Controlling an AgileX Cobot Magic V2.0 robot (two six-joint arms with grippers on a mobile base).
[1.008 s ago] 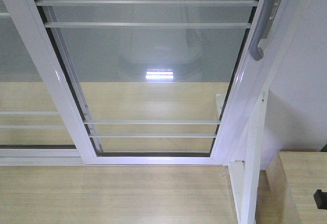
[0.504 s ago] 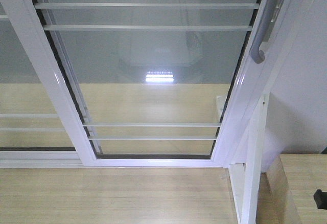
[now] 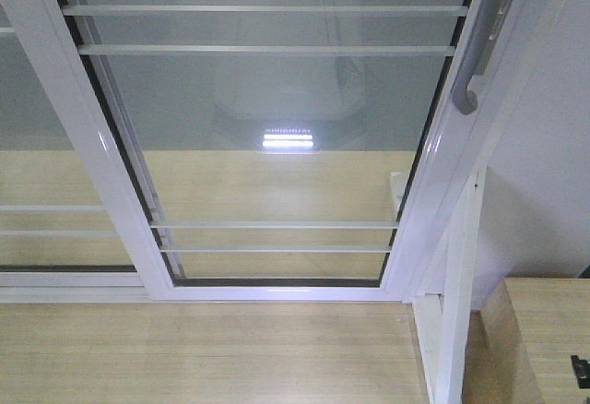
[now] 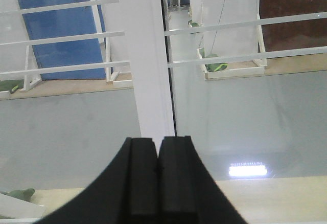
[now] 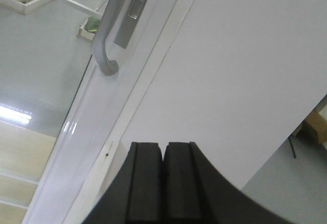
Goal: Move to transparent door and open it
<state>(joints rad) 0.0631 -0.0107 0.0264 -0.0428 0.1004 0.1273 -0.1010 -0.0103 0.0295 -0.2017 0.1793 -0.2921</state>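
The transparent door (image 3: pixel 277 146) fills the front view: clear glass in a white frame with thin white bars across it. Its curved grey handle (image 3: pixel 475 53) runs along the right stile; in the right wrist view the handle (image 5: pixel 104 35) is at upper left. My right gripper (image 5: pixel 163 150) is shut and empty, below and to the right of the handle, facing the white wall. My left gripper (image 4: pixel 157 144) is shut and empty, close in front of a white stile (image 4: pixel 148 55) between two glass panes. Neither gripper touches the door.
A second white-framed glass panel (image 3: pixel 37 146) overlaps on the left. The white wall (image 3: pixel 544 173) and a white post (image 3: pixel 456 293) stand to the right. A wooden surface (image 3: pixel 544 339) sits at lower right, wooden floor (image 3: pixel 203 353) below. Beyond the glass a blue door (image 4: pixel 61 24) shows.
The front view has shifted slightly since a second ago, so the door's bars sit a little lower in frame. Over the last half second my right gripper turned.
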